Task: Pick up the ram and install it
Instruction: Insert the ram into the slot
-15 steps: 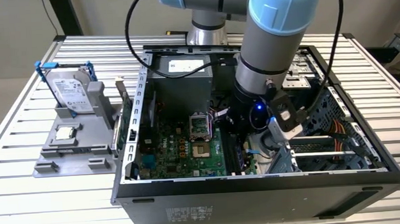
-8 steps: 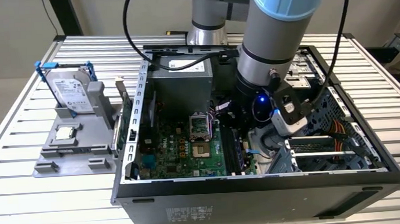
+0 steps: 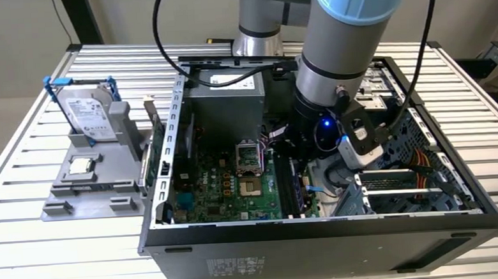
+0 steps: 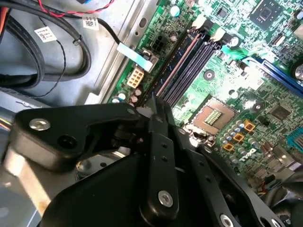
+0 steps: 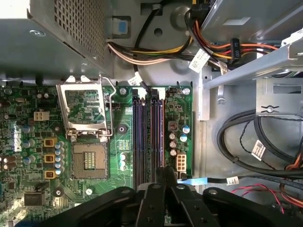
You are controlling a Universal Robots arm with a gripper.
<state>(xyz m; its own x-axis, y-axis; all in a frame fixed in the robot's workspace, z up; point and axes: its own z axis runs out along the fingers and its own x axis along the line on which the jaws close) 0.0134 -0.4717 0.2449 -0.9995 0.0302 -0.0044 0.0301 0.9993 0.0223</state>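
Note:
My gripper (image 5: pixel 163 171) hangs low inside the open computer case (image 3: pixel 322 228). Its black fingers (image 4: pixel 154 105) are shut together. They sit right over the end of the black memory slots (image 5: pixel 149 132) that is beside a white connector (image 5: pixel 181 163). The slots (image 4: pixel 184 61) run away from the fingertips across the green motherboard (image 3: pixel 226 185). The slot straight under the tip shows a pale pinkish line along its length. I cannot tell whether that line is the ram's edge, and no ram shows clearly between the fingers. The arm (image 3: pixel 340 77) reaches down into the case in the exterior view.
A grey fixture (image 3: pixel 65 203) on the exterior view's left holds a silver hard drive with blue bracket (image 3: pixel 86 113) and a small square processor chip (image 3: pixel 81 165). Near the slots are the open CPU socket (image 5: pixel 87 158), the power supply (image 5: pixel 52 33), cable bundles (image 5: pixel 156 49) and the drive cage (image 3: pixel 405 189).

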